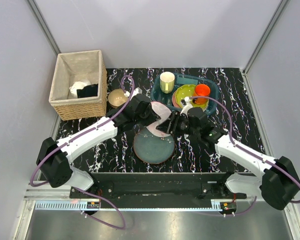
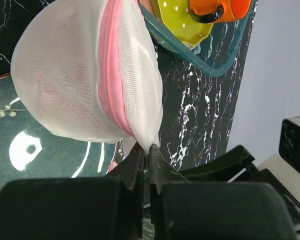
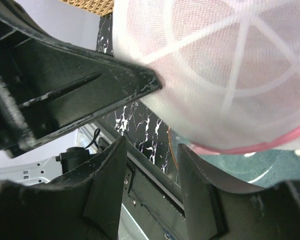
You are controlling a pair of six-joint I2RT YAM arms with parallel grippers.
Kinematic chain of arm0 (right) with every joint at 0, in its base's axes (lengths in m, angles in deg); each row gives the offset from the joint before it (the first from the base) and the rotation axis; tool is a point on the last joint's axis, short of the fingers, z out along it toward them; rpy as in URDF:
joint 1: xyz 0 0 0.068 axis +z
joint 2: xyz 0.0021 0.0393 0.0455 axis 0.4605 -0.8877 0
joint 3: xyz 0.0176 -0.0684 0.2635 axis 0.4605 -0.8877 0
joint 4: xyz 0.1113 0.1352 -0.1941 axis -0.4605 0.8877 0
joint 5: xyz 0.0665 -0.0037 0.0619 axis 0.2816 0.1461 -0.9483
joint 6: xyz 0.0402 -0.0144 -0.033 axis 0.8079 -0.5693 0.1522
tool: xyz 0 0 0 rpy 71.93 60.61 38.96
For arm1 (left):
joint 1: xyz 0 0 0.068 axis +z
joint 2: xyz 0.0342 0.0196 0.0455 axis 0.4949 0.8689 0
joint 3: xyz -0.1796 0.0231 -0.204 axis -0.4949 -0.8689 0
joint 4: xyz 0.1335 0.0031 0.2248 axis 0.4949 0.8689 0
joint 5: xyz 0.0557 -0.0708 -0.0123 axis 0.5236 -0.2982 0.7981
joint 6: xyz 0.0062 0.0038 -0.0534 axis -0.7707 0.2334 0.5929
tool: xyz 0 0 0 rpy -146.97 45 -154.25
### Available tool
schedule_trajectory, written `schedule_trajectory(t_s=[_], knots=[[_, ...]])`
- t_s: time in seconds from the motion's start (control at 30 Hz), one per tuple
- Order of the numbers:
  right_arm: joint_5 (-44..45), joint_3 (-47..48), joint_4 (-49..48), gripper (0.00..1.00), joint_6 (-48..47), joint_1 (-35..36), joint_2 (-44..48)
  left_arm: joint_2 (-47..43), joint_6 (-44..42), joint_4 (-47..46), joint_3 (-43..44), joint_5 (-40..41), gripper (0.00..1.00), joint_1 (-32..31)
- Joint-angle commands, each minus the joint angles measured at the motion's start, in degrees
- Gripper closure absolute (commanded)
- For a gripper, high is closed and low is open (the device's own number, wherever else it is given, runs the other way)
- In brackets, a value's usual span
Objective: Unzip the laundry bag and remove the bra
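The laundry bag (image 1: 158,113), a white mesh drum with a pink zip (image 2: 111,80), hangs between both arms above the blue-grey plate (image 1: 153,146). My left gripper (image 2: 149,150) is shut on a fold of mesh at the bag's lower edge, right beside the zip. My right gripper (image 3: 151,150) stands open just under the bag (image 3: 230,65), with nothing between its fingers (image 3: 110,175); the pink trim passes just above its right finger. The bra is hidden inside; only a faint pink tint shows through the mesh.
A wicker basket (image 1: 65,102) with white and black cloths stands at the back left, a tan bowl (image 1: 117,97) beside it. A teal bin (image 1: 210,86) at the back holds a cream cup (image 1: 167,81), an orange cup (image 1: 202,90) and a yellow-green plate (image 1: 185,94).
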Motion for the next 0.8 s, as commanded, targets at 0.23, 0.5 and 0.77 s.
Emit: schedule_trajectory(t_s=[0.23,0.5,0.77], knots=[[7.10,-1.79,-8.63,0.47,-5.66,0.39,-2.41,-4.29,4.23,-1.62,0.59,-3.99,1.00,-0.30],[11.68,-2.84,-9.59,0.50,-7.60,0.39,-2.32,-3.60,3.96,-2.24,0.94,-4.87,1.00,-0.30],[13.52,-0.74,-8.90,0.55,-7.16,0.48,-2.76,-1.84,3.88,-2.50,-0.11,-5.49,1.00,-0.39]])
